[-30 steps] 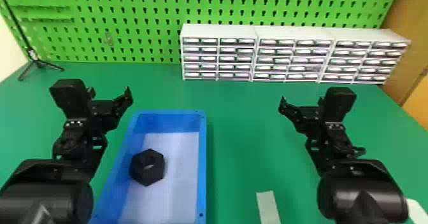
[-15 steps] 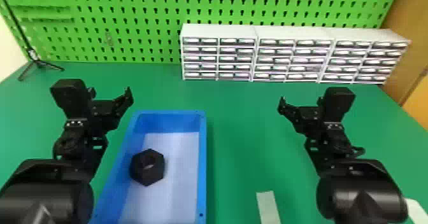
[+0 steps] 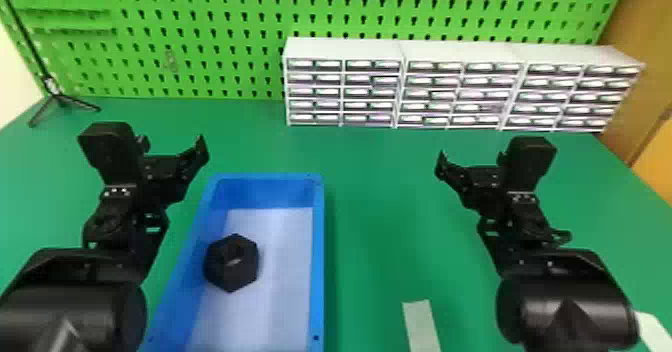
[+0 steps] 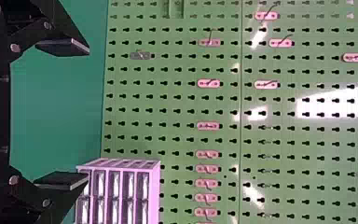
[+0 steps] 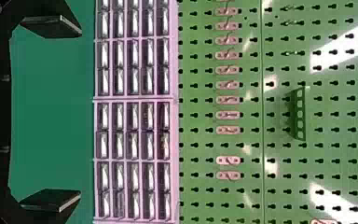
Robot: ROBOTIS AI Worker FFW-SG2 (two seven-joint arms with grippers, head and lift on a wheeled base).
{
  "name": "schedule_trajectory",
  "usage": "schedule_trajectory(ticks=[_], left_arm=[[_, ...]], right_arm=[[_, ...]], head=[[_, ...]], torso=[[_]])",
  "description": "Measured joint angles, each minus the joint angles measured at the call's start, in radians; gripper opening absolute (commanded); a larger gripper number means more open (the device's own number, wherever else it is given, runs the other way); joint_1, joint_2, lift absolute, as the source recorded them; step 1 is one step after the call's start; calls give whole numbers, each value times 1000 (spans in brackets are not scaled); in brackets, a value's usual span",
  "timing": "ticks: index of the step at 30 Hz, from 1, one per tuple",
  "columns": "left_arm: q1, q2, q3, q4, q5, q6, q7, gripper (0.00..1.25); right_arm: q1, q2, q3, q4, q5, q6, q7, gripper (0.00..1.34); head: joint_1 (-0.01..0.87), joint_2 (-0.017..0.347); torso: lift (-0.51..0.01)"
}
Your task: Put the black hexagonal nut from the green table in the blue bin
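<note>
Inside blue bin (image 3: 318,256), nut (image 3: 231,272), apart from left hand (image 3: 173,145), seemingly lower

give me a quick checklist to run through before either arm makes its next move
1. Black hexagonal nut inside the blue bin: ok
2. Left gripper open, nothing between its fingers: ok
3. Right gripper open, nothing between its fingers: ok
4. Bin resting on the green table: ok
5. Nut free of the bin's left wall: cannot tell, it lies close to that side and contact is unclear
</note>
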Motion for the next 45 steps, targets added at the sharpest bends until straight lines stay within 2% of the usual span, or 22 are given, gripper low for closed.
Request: schedule_trajectory(ticks=[45], left_arm=[[2,0,0,0,2,0,0,936]], right_arm=[[3,0,-6,0,-3,0,0,1247]], head=[[686,28]], torso=[[-96]])
